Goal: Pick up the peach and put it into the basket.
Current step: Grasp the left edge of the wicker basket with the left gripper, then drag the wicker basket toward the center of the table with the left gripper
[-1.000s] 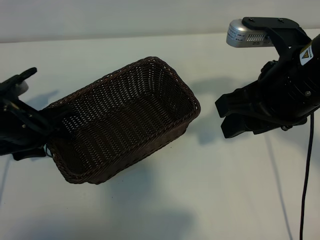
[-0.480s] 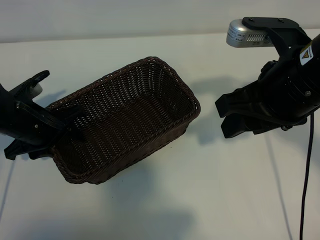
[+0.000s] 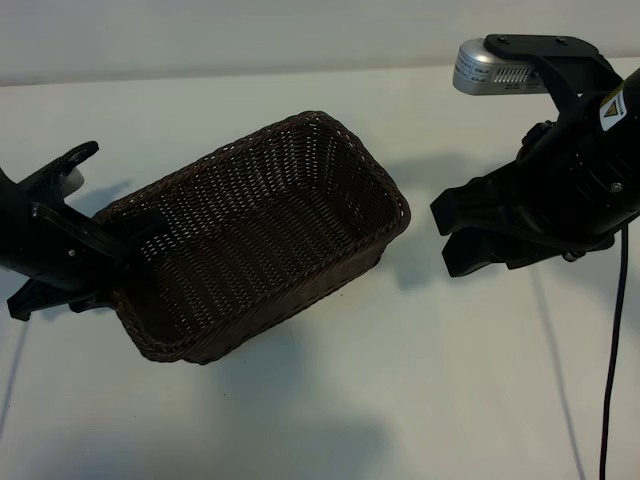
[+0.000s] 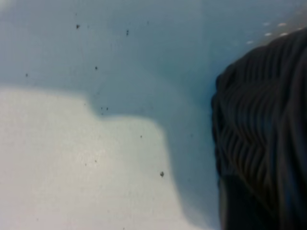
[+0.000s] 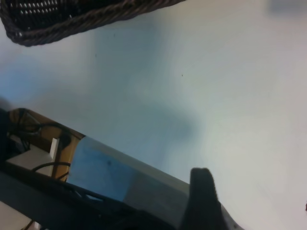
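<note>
White tabletop (image 3: 420,390) filled the scene, running back to a pale wall. On it sat the basket (image 3: 262,235), a dark brown woven rectangle with rounded corners and a braided rim, its long axis lying on a diagonal from the near left toward the far right in the exterior view. One short end pointed at the left arm, the other at the right arm. Its opening faced up and its interior showed only bare weave; nothing lay inside it. The peach was not visible in any of the views. The left gripper (image 3: 125,255) was at the basket's near-left short end, one dark finger reaching over the rim into the inside and the rest of the jaw outside the wall; whether it was clamped on the rim could not be told. The left wrist view showed only a blurred edge of the weave against the table. The right gripper (image 3: 462,233) hung in the air just beyond the basket's far-right end, apart from it, its jaws parted and holding nothing.
</note>
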Controlling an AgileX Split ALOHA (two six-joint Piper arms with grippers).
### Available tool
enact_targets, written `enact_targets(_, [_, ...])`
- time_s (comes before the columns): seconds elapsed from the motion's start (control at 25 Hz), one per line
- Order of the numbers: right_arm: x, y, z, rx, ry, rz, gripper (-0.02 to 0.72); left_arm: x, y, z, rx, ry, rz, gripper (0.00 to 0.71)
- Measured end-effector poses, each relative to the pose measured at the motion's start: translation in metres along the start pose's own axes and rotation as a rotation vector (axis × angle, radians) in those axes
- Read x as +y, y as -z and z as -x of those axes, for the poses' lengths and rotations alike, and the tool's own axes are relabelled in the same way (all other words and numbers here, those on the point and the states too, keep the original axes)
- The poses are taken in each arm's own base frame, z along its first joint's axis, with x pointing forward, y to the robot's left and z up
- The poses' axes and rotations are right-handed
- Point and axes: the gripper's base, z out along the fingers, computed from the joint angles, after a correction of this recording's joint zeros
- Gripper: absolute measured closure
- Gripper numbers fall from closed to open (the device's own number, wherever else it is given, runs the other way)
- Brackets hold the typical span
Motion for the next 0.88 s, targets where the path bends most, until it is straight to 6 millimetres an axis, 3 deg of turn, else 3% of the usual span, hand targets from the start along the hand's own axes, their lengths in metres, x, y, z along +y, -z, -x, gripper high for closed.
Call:
enact_targets(0.2, [0.0, 0.0, 0.0, 0.003, 0.0, 0.0, 0.207, 0.0, 0.0, 0.0, 0.004, 0.014, -0.005, 0.591])
enact_targets(0.88, [0.0, 0.0, -0.001, 0.006, 0.0, -0.001, 0.207, -0.013, 0.002, -0.005, 0.026, -0.092, -0.158, 0.597])
